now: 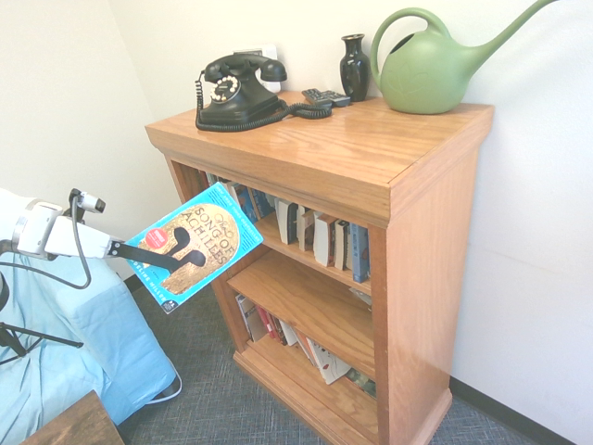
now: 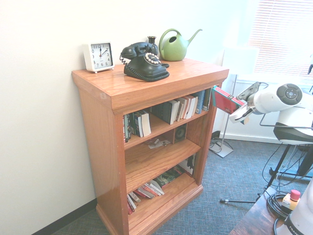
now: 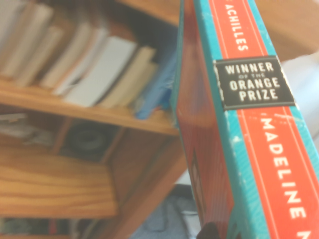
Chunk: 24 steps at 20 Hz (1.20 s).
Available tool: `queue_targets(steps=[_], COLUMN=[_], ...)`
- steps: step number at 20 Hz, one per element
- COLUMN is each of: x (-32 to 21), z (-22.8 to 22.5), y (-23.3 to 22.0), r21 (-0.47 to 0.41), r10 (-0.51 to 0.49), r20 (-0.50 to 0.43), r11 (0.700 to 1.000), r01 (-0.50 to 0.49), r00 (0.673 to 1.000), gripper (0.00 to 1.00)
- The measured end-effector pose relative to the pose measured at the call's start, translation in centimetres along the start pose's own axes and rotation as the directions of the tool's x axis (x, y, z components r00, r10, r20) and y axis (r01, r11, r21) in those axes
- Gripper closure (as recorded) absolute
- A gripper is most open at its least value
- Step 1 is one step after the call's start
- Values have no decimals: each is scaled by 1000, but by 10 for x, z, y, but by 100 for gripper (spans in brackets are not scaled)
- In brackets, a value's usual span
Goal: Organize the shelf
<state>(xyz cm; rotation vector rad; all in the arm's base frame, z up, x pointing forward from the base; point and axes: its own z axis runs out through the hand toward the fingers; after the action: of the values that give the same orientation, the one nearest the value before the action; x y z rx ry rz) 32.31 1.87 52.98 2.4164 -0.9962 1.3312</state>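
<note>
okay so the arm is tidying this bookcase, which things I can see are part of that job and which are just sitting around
Part of the job:
the shelf
the teal book, held in the gripper
the books on the top tier
the books slumped on the bottom tier

Just sitting on top:
black telephone
green watering can
dark vase
white clock

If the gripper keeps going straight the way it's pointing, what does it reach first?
Probably the honey-brown wooden shelf: the gripper, shut on the teal paperback book, points toward the row of books on its top tier. The book's leading edge would likely arrive first; depth is unclear.
</note>
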Motion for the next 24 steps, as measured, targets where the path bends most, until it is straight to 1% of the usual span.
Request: queue_targets(steps=[3, 6, 11, 14, 18, 24], x=[-25, -43, -58, -67, -80, -85], z=[6, 18, 54, 70, 73, 83], y=[-30, -52, -83, -107, -142, -176], r21=[38, 58, 78, 111, 173, 203], r10=[-32, -63, -83, -90, -92, -74], r20=[55, 84, 126, 151, 175, 194], r11=[999, 997, 994, 991, 983, 979], r01=[30, 58, 73, 74, 62, 34], r00=[998, 995, 989, 984, 980, 978], gripper=[100, 100, 100, 100, 100, 100])
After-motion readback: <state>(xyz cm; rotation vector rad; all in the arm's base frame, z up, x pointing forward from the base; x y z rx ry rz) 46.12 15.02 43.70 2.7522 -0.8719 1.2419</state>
